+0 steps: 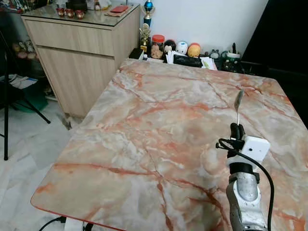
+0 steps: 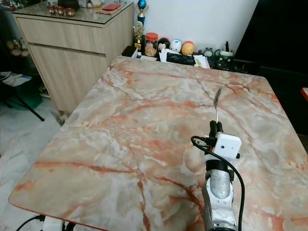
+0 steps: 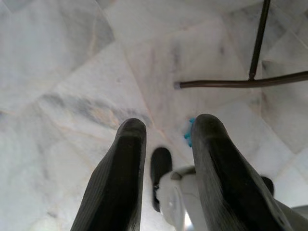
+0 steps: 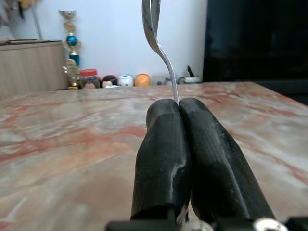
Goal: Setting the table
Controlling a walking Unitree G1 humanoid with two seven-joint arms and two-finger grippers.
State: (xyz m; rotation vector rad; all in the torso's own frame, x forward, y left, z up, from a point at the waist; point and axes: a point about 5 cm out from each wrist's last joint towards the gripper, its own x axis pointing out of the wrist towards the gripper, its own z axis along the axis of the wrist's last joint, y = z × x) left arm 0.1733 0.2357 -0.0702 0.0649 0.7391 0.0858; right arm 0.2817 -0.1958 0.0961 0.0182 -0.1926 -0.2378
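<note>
Right gripper (image 1: 235, 128) raised above the near right part of the marble table (image 1: 159, 144), its two black fingers (image 4: 163, 159) pressed together on the thin handle of a metal spoon (image 1: 238, 102). The spoon stands nearly upright out of the fingertips, its bowl at the top, clear of the tabletop. In the right wrist view the handle curves up from between the closed fingers, with the table surface stretching away behind it. A white camera box (image 1: 254, 147) and a black cable (image 1: 265, 173) sit on the silver right arm (image 1: 245, 197) just behind the gripper.

Left gripper (image 3: 166, 159) hanging beside the robot over a pale marble floor (image 3: 72, 72); its two fingers are parted, with a clear gap between them and nothing held. A dark metal stand leg (image 3: 240, 83) crosses the floor beyond them.

The table has a pink and orange veined top. At its far edge, against the white wall (image 1: 202, 19), stands a row of small items: a jar with a red lid (image 1: 157, 45), several round figurines (image 1: 182, 47) and a small trophy (image 1: 145, 34). A wooden cabinet (image 1: 79, 53) with a glass top stands to the left of the table's far corner.
</note>
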